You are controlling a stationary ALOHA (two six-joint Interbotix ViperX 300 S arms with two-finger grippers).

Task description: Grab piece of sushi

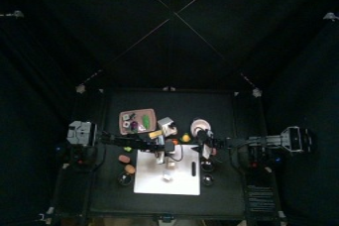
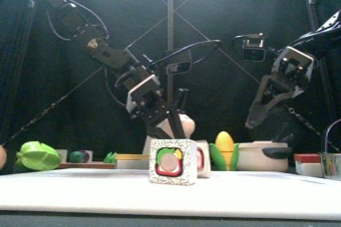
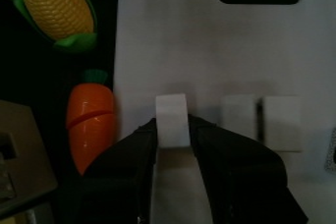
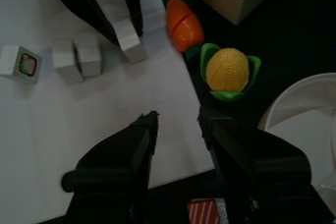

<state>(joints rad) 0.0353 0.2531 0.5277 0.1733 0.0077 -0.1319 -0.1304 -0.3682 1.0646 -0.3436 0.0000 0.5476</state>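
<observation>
I see my left gripper [image 3: 175, 140] straddling a sushi piece [image 3: 172, 120], jaws apart; right gripper [image 4: 179, 130] hangs open.

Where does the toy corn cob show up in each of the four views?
Top: too small to pick out.
Front: corn cob upright, behind the sushi piece, right of centre.
Left wrist: upper left corner, beside the white cutting board.
Right wrist: right of centre.
Shared landmark: the orange carrot beside it.

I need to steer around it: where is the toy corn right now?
The toy corn lies off the white cutting board, beside the toy carrot; in the front view it stands right of the sushi piece.
</observation>
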